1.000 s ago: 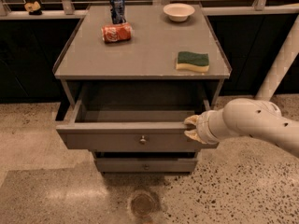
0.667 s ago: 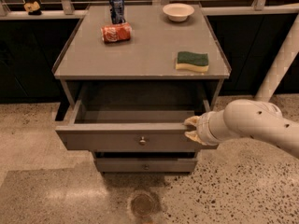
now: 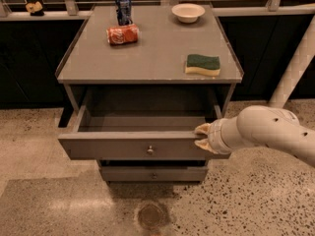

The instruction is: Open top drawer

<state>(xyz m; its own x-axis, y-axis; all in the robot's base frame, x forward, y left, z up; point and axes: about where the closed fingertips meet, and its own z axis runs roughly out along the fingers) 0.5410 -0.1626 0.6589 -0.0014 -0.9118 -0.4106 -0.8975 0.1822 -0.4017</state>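
Observation:
The top drawer (image 3: 118,146) is a wide grey flat front with a small round metal knob (image 3: 150,150) at its centre. It stands pulled far out from the grey cabinet, and its inside looks empty. My gripper (image 3: 201,136) is at the right end of the drawer front's top edge, on the end of the white arm that comes in from the right. Its fingers (image 3: 203,129) touch the front's upper rim.
A lower drawer (image 3: 152,173) sits below, only slightly out. On the cabinet top (image 3: 152,53) are a blue can (image 3: 123,9), a red can on its side (image 3: 122,34), a white bowl (image 3: 188,12) and a green-yellow sponge (image 3: 203,64). A white post (image 3: 294,73) stands at right.

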